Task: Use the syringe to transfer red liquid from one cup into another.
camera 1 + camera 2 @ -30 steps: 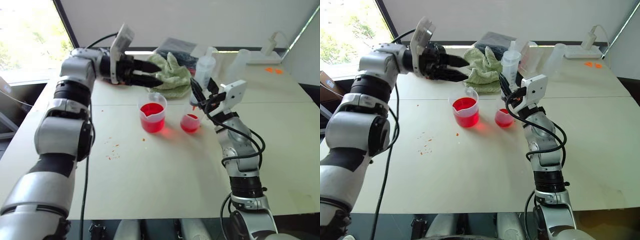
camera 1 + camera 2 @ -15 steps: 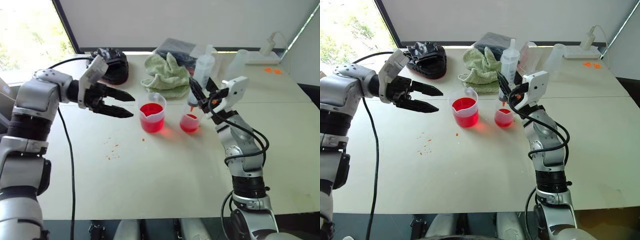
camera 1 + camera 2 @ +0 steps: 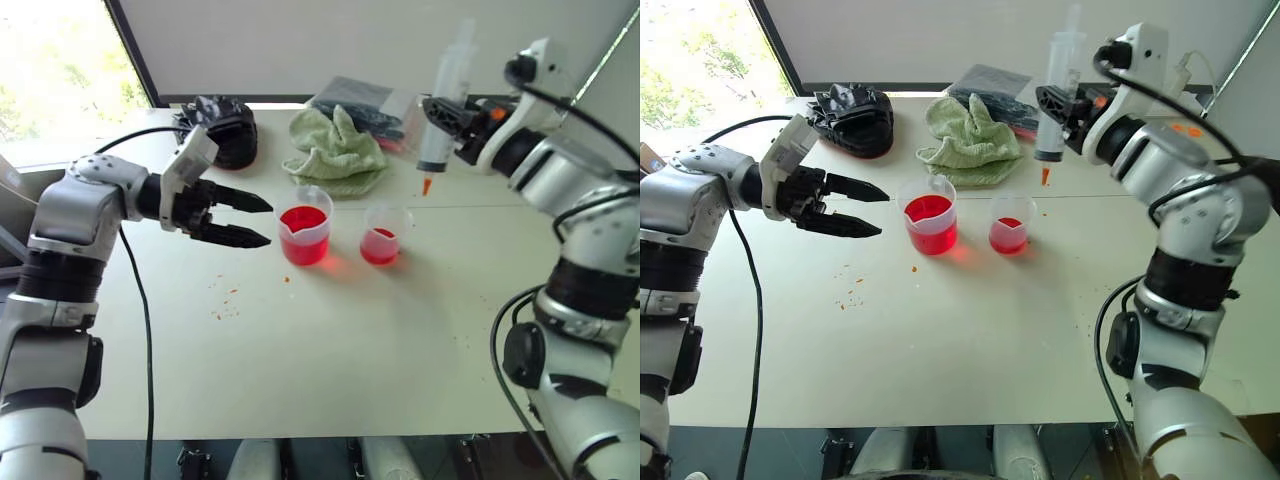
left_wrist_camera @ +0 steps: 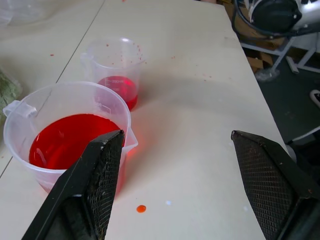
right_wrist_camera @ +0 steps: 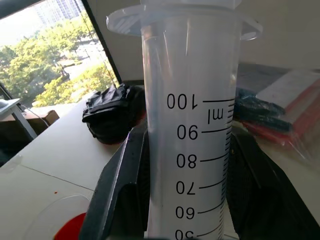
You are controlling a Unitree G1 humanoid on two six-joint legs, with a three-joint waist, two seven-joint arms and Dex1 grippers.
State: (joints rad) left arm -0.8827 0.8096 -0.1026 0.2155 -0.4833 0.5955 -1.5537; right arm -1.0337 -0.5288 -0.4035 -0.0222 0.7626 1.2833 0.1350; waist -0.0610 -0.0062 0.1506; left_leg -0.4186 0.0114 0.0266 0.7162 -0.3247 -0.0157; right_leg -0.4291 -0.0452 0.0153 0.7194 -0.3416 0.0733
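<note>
Drip risk: the syringe (image 3: 1061, 62) hangs high in the air, its orange tip (image 3: 1044, 176) pointing down over bare counter (image 3: 970, 330), beyond the small cup (image 3: 1008, 228) toward the far edge. Any drop leaving the tip would likely land on the counter and not in a cup (red specks (image 3: 850, 285) already dot the surface nearer the left edge).

Aim risk: from that height the tip has a long way down to a narrow rim. A slanted descent could strike the small cup's wall and tip it, since it holds little liquid and is probably light.

Spill risk: the big cup (image 3: 931, 222), fuller with red liquid, stands beside the small one near the counter's middle. A sideways sweep from either arm could knock it over.

Right hand (image 3: 1058, 112): clamped around the syringe barrel, which stands nearly upright. The part of the barrel seen in the right wrist view looks clear; I cannot tell what it holds lower down.

Left hand (image 3: 880, 214): fingers spread well apart, holding nothing, pointing at the big cup from the left-edge side, near it but not touching.

Cloth (image 3: 970, 140): bunched at the far edge, apart from both cups.
</note>
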